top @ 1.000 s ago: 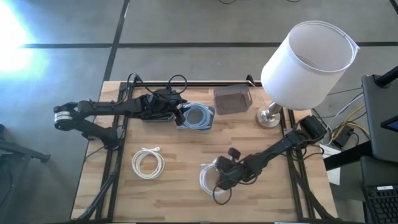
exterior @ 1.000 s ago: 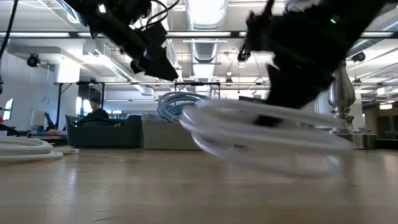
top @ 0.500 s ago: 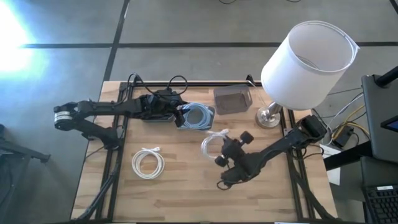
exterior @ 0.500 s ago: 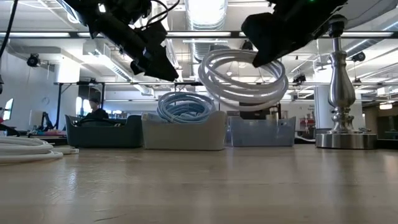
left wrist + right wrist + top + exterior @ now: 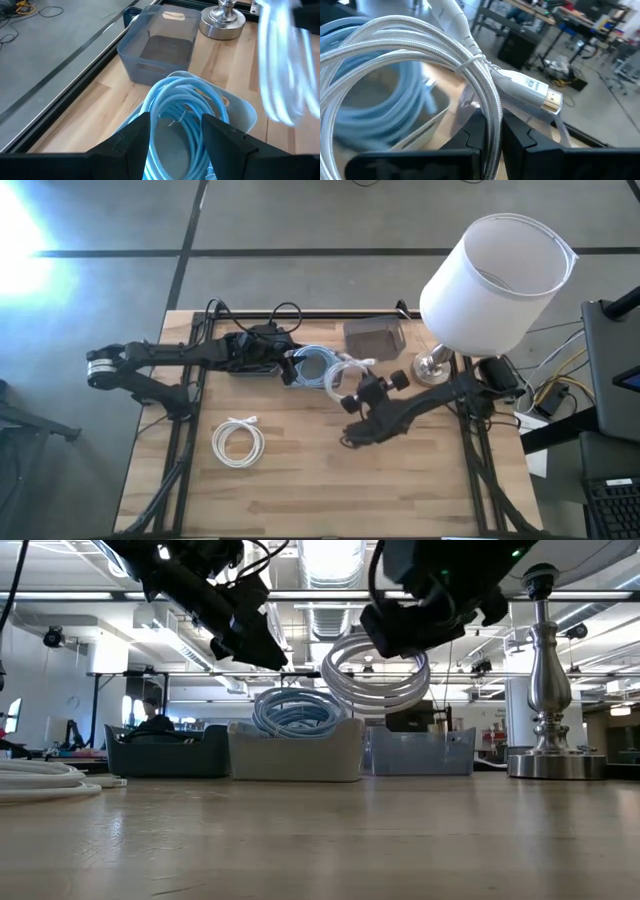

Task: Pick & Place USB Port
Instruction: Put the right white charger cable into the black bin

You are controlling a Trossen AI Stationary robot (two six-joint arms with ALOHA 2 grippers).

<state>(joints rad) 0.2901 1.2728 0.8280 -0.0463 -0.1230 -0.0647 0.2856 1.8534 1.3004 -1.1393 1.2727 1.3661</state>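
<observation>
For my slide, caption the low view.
Right gripper carries a white coiled cable above the white bin holding blue cable.

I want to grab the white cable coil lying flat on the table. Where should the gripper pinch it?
Pinch the white cable coil across one side of its ring, coming straight down from above. It lies flat on the wooden table, so its loops form a thin bundle the fingers can straddle, probably best away from the loose plug end.

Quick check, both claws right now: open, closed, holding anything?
Left claw: open, empty, above the blue cable coil.
Right claw: closed on the white cable coil.
</observation>
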